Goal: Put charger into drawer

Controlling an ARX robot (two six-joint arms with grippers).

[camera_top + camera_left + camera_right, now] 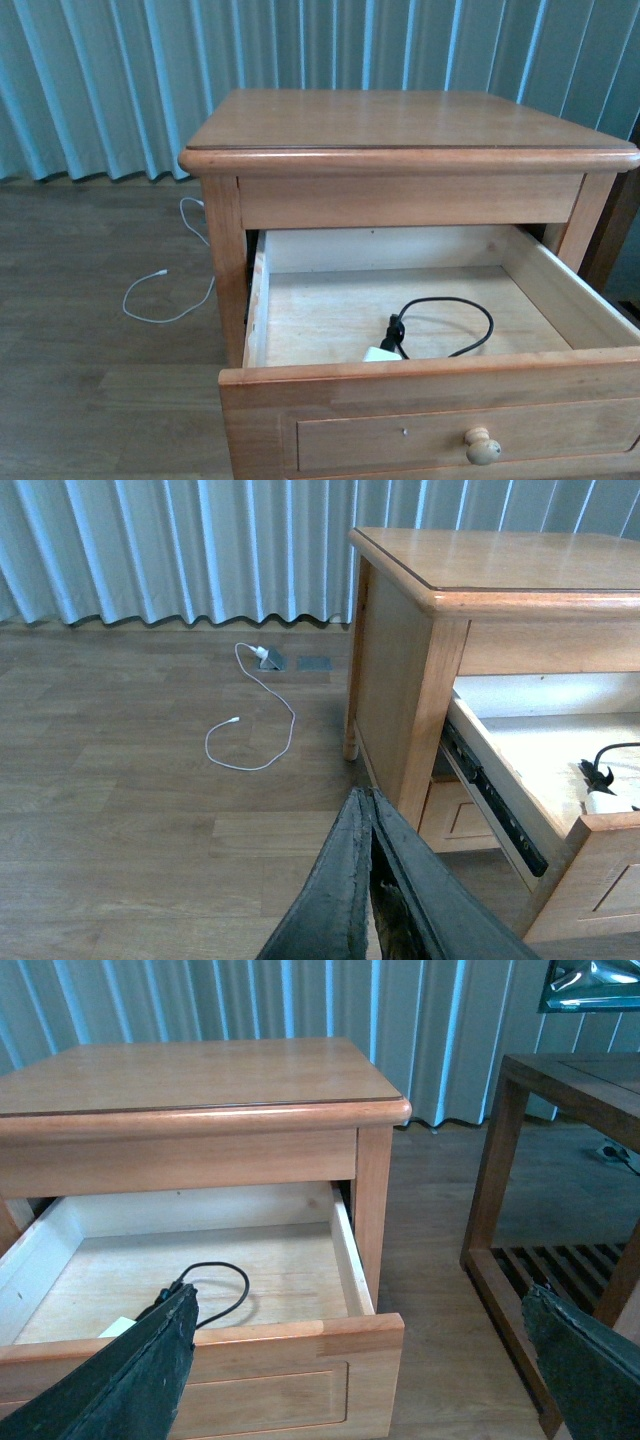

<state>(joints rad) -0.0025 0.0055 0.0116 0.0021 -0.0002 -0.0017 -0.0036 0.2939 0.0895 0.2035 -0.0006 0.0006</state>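
Observation:
The drawer (pixel 430 385) of the wooden nightstand stands pulled open, with its round knob (pixel 483 446) on the panel front. The charger (pixel 381 354), a white plug block, lies inside near the front wall, with its black looped cable (pixel 455 325) on the pale drawer floor. The drawer (pixel 300 1335) and the cable (pixel 220 1285) also show in the right wrist view, and the drawer (pixel 590 830) in the left wrist view. My left gripper (pixel 368 805) is shut and empty, above the floor to the left of the nightstand. My right gripper (pixel 360 1310) is open and empty, in front of the drawer's right corner.
A thin white cable (pixel 165 290) lies on the wooden floor left of the nightstand (pixel 400 125); it also shows in the left wrist view (pixel 255 730). A dark wooden table frame (pixel 560 1160) stands to the right. A curtain (pixel 100 80) hangs behind.

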